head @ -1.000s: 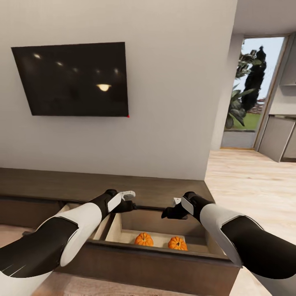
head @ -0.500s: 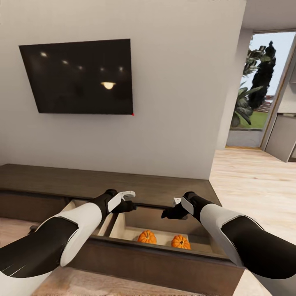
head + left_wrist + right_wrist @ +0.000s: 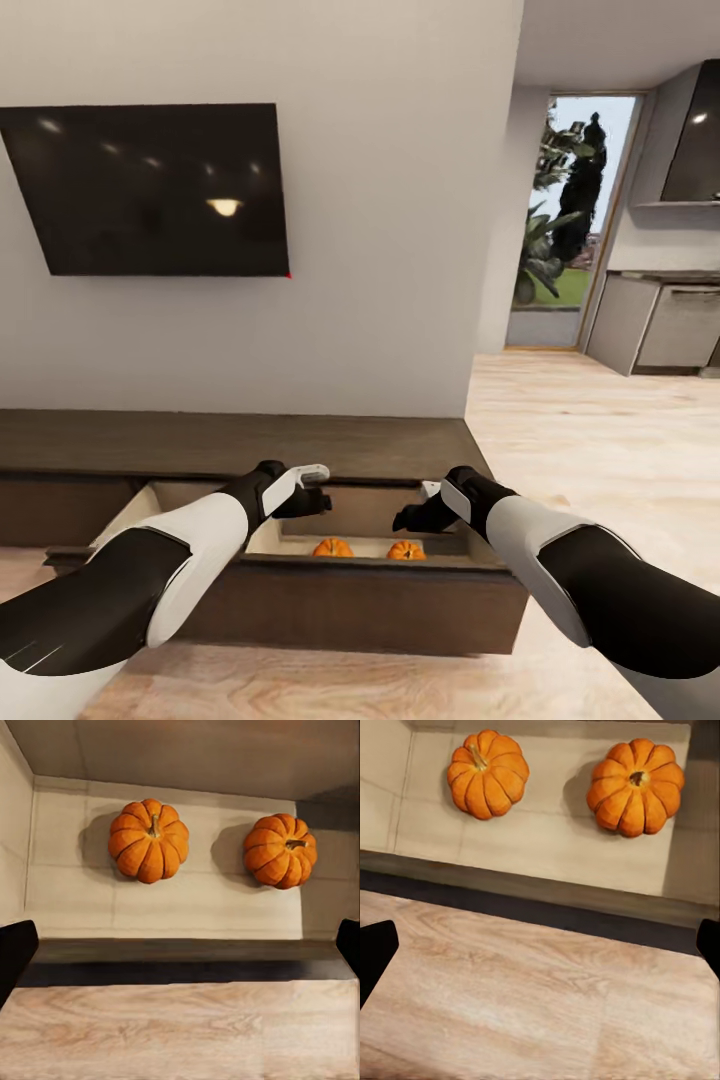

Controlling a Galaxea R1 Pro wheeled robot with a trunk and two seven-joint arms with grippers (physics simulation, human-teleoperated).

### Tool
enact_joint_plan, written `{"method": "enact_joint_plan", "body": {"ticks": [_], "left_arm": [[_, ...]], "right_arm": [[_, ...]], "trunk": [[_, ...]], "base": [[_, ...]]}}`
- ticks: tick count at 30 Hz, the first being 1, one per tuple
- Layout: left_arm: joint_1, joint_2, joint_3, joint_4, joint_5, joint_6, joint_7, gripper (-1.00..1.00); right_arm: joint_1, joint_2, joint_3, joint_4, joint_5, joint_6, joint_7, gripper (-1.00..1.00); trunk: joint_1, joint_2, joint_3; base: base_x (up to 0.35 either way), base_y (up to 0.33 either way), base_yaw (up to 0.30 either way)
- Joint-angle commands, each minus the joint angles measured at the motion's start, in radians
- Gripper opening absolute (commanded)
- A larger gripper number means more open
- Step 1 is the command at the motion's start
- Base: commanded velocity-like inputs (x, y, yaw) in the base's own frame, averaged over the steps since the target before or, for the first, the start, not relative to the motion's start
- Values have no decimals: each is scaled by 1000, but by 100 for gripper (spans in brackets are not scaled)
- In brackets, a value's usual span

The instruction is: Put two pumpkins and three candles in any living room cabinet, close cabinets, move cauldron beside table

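While both pumpkins (image 3: 333,547) (image 3: 405,549) lie in the open cabinet (image 3: 300,600) drawer, I see my left gripper (image 3: 318,497) and right gripper (image 3: 408,518) spread wide, empty.

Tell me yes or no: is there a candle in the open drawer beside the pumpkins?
No. In the left wrist view the drawer holds just the two pumpkins on its pale floor, with no candle beside them.

open cabinet drawer (image 3: 300,590), two pumpkins (image 3: 332,548) (image 3: 405,550) on its floor
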Motion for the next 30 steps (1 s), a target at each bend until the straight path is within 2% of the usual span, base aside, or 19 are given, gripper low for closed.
{"method": "enact_joint_plan", "body": {"ticks": [1,9,18,30], "left_arm": [[0,0,-4,-2,11,5,7,100],[0,-1,-4,-2,11,5,7,100],[0,-1,-4,-2,11,4,7,100],[0,-4,-4,-2,11,2,7,100]], "right_arm": [[-1,0,9,1,-4,2,5,100],[-1,0,9,1,-4,1,5,100],[-1,1,10,1,-2,0,5,100],[-1,2,10,1,-2,0,5,100]], "trunk": [[-1,-1,-2],[-1,-1,-11],[-1,-1,-13],[-1,-1,-13]], "base": [[-300,65,-260],[-300,86,-186],[-108,23,-13],[-207,1,0]]}}
